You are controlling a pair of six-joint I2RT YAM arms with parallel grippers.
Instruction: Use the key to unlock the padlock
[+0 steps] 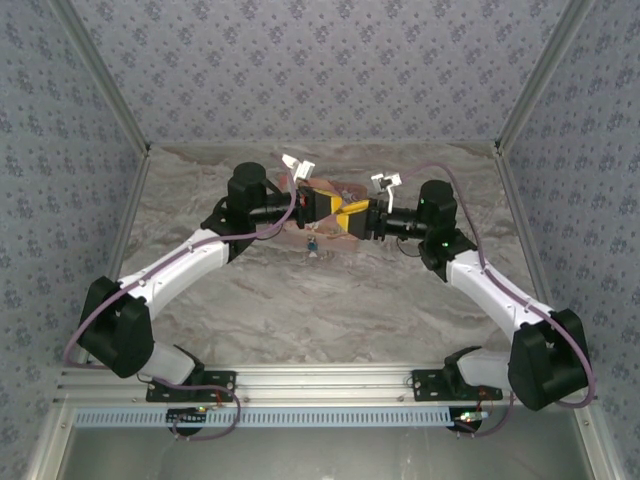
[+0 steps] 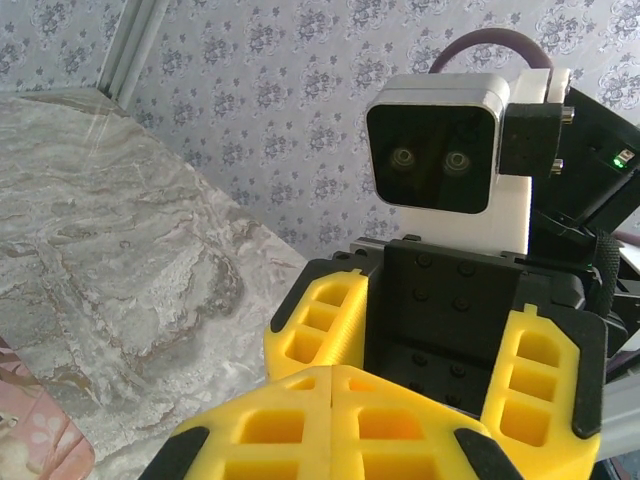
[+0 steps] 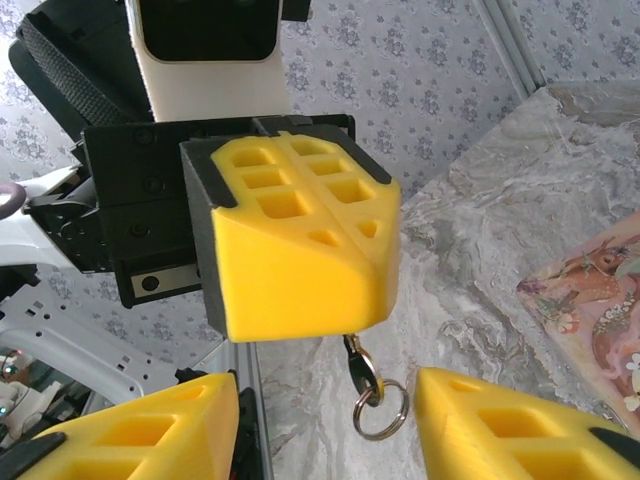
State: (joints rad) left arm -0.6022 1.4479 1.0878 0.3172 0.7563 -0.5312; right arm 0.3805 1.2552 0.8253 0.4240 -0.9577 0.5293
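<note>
left end effector point(image 3: 305, 265): clamped on key point(image 3: 358, 362); right end effector point(image 2: 430, 360): spread wide

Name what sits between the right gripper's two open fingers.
The left gripper, shut on a key with a dangling ring, as the right wrist view shows.

We see the left arm point(image 1: 180, 265) and right arm point(image 1: 490, 280) stretched forward and bent inward, the left gripper point(image 3: 300, 270) pinched closed on the key point(image 3: 357, 365), the right gripper point(image 2: 425, 350) facing it closely, fingers spread apart.
</note>
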